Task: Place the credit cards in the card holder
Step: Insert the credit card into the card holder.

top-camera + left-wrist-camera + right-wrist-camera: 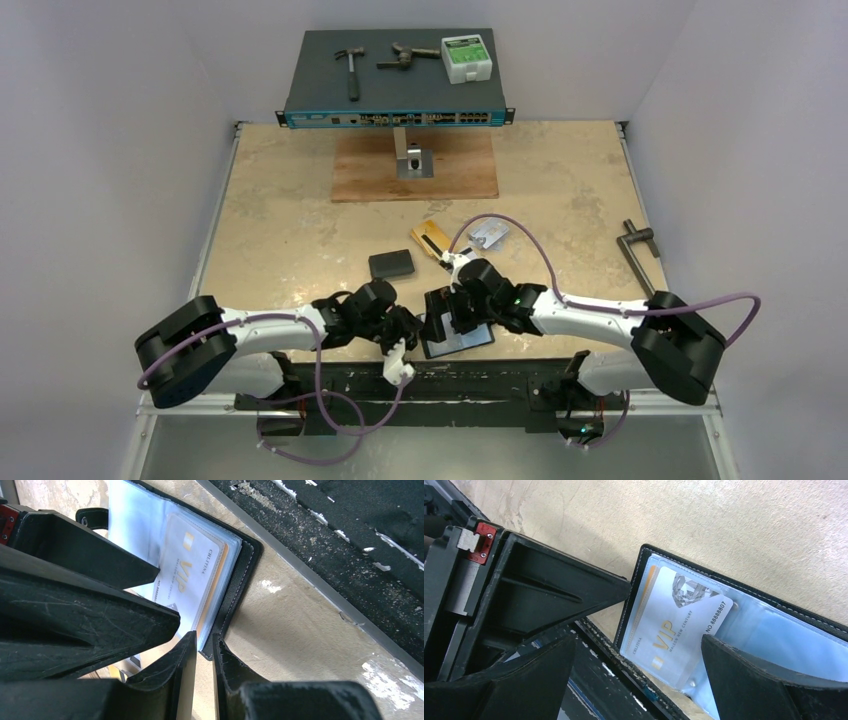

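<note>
I observe the black card holder (470,342) lying open at lower centre of the top view, a white VIP card (669,630) in its clear pocket, the right gripper (666,612) spread over it and the left gripper (204,670) at its corner, hold indeterminate.

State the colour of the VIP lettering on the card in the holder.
Gold, on the white-silver card; clearest in the right wrist view.

Bright, soft shadows, close-ups perhaps slightly blurred

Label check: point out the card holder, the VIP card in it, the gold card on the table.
card holder (245,572), left wrist view, black stitched rim.
VIP card (674,627), right wrist view, printed face.
gold card (432,238), top view, face centre.
</note>
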`<act>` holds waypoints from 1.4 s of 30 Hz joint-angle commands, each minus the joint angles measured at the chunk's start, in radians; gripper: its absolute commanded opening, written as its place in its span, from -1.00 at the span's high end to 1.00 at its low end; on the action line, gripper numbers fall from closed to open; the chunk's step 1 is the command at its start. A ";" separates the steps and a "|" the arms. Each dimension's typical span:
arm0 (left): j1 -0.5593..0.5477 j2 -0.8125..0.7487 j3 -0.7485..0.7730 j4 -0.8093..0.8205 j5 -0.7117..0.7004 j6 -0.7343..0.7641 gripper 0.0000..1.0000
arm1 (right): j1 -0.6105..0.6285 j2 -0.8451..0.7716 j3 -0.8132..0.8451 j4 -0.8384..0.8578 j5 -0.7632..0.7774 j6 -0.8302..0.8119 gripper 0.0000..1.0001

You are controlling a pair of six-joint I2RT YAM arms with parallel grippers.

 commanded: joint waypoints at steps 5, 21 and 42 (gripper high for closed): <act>-0.006 0.002 -0.023 0.034 0.027 0.003 0.66 | 0.003 -0.041 0.025 -0.019 -0.016 -0.019 -0.98; -0.005 0.023 -0.045 0.073 0.049 0.045 0.66 | -0.006 -0.029 -0.039 0.026 -0.026 -0.022 -0.98; -0.005 0.035 -0.036 0.095 0.067 0.027 0.66 | 0.063 0.040 0.003 0.064 -0.007 0.024 -0.98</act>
